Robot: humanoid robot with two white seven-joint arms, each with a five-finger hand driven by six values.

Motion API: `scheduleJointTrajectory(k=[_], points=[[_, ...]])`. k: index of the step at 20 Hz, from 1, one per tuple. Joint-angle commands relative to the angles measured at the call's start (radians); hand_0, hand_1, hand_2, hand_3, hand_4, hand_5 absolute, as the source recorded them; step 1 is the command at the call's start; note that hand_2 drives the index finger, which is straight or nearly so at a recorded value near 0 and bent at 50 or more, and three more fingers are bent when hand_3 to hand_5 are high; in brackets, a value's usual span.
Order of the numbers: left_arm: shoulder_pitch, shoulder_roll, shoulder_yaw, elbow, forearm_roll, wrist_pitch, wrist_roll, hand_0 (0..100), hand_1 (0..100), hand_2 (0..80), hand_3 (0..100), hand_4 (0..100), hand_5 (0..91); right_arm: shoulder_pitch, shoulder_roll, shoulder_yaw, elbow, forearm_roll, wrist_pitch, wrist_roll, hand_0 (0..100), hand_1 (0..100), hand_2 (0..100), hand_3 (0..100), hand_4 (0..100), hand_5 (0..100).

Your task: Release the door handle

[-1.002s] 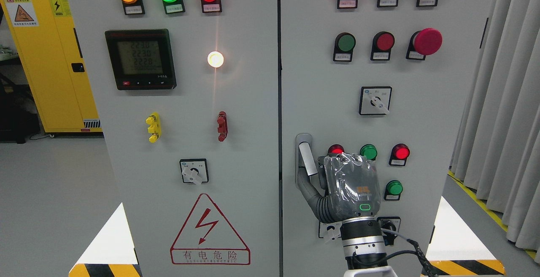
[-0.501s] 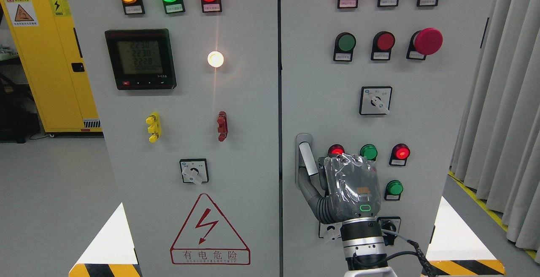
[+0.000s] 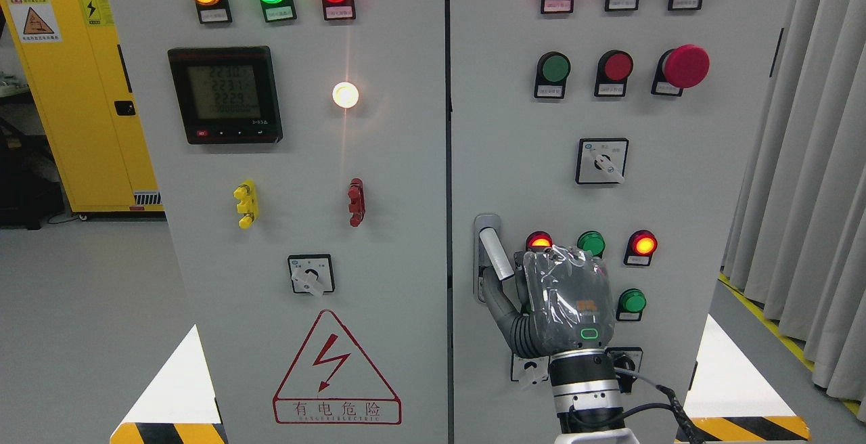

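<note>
While two tall grey cabinet doors fill most of the view, the left door (image 3: 304, 227) carries a dark meter (image 3: 224, 95), three lit lamps along its top and a red warning triangle (image 3: 336, 371) low down, and the right door (image 3: 595, 180) carries rows of red and green buttons, among them a large red mushroom button (image 3: 685, 65). A yellow cabinet (image 3: 74, 92) stands at the far left and grey curtains (image 3: 805, 180) hang at the far right. Low on the right door, near its left edge, sits the door handle (image 3: 492, 252), a silver lever tilted out from its mounting plate. The right hand (image 3: 565, 298) (wrapped in clear plastic) comes up from the bottom edge just right of the handle; its thumb (image 3: 499, 305) reaches to the lower end of the lever, while the other fingers are hidden behind the back of the hand, so whether it grips the handle cannot be told.
</note>
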Motion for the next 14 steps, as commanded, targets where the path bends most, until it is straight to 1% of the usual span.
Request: scheduleJointTrajectory(k=[1, 8, 14], points=[[0.0, 0.0, 0.0, -0.012, 0.0, 0.0, 0.0, 12, 56, 0.0, 0, 0, 0.0, 0.002, -0.003, -0.009, 0.0, 0.0, -0.001, 0.001, 72, 50, 99, 100, 100, 100], [0.0, 0.0, 0.0, -0.012, 0.0, 0.0, 0.0, 12, 56, 0.0, 0, 0, 0.0, 0.002, -0.003, -0.009, 0.0, -0.026, -0.001, 0.0, 71, 48, 99, 100, 100, 100], [0.0, 0.0, 0.0, -0.012, 0.0, 0.0, 0.0, 12, 56, 0.0, 0, 0, 0.0, 0.002, -0.005, -0.014, 0.0, -0.028, -0.001, 0.0, 67, 46, 99, 100, 100, 100]])
